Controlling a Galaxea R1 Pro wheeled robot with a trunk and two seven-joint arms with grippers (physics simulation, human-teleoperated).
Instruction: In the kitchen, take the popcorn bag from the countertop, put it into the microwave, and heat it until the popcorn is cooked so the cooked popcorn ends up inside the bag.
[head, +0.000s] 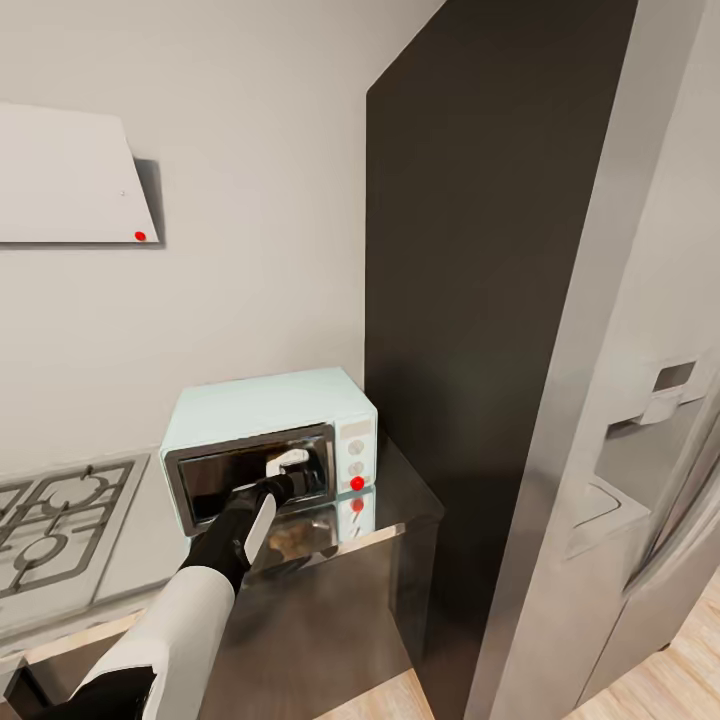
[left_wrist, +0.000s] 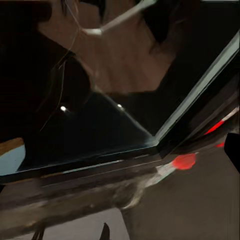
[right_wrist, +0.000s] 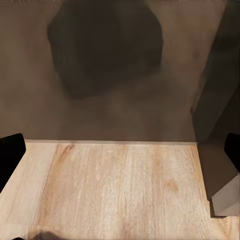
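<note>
Left pincer (head: 290, 470), state not discernible, reaches against the pale mint-blue microwave's (head: 265, 410) dark glass door on the glossy grey desk (head: 400, 500); heating likely pending.

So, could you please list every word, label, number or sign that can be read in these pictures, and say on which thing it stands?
None can be read.
Microwave knob panel: faint marks near the knobs, too small to read; a red dot, no text.
White range hood: a red dot, no text.
Fridge: no label visible.
</note>
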